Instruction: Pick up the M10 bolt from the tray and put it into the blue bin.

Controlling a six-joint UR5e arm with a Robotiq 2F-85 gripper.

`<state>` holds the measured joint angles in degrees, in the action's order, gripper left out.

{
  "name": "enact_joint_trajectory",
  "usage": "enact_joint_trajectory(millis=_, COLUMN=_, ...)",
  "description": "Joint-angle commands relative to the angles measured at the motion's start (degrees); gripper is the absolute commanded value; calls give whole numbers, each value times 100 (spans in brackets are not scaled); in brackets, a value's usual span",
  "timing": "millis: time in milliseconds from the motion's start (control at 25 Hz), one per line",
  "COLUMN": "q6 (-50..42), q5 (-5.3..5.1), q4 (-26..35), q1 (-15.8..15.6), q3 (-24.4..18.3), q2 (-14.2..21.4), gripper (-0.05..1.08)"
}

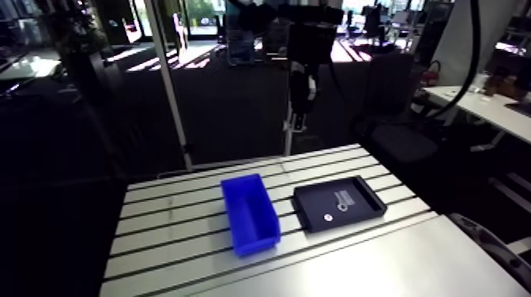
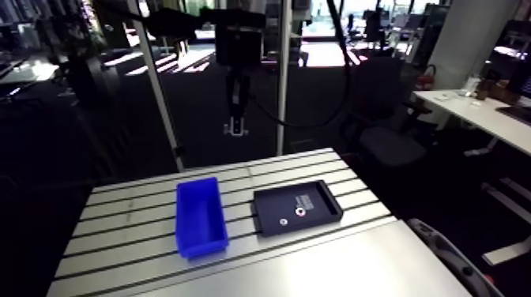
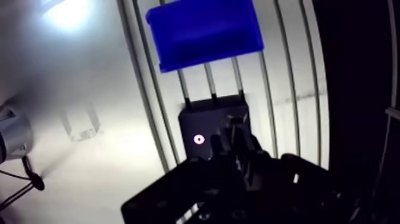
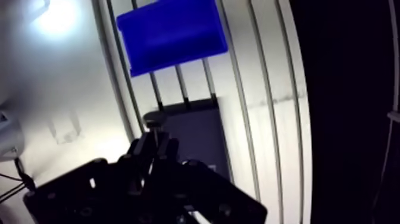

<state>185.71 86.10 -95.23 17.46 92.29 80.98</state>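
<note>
The slotted counter (image 1: 174, 237) is lying well below the pincer (image 2: 235, 129), which is hanging high above it. The blue bin (image 1: 250, 213) is sitting ahead of the pincer and the black tray (image 3: 202, 119) is lying under it. The pincer is showing dark against dark, but it is closed on the bolt. The bolt is sitting between the tips of the pincer, above the tray. A ring (image 2: 299, 211) is lying in the tray, but the bolt is already in the pincer and is now to go to the blue bin.
</note>
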Motion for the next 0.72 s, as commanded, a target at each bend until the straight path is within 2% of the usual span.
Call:
enact_joint_trajectory(millis=40, q6=323, q5=104, q4=-343, q1=-586, q3=347, q2=-8, gripper=105)
enact_joint_trajectory(millis=120, q6=270, q5=297, q4=-668, q1=-674, q3=575, q2=-17, gripper=105)
enact_joint_trajectory(millis=240, q6=253, q5=429, q4=-1336, q1=-885, q3=830, q2=-79, gripper=105)
enact_joint_trajectory(millis=360, q6=244, q5=623, q4=-1662, q1=-999, q3=971, q2=-193, gripper=105)
enact_joint_trajectory(millis=720, q6=218, q5=640, q4=-1688, q1=-1192, q3=1024, q2=-395, gripper=105)
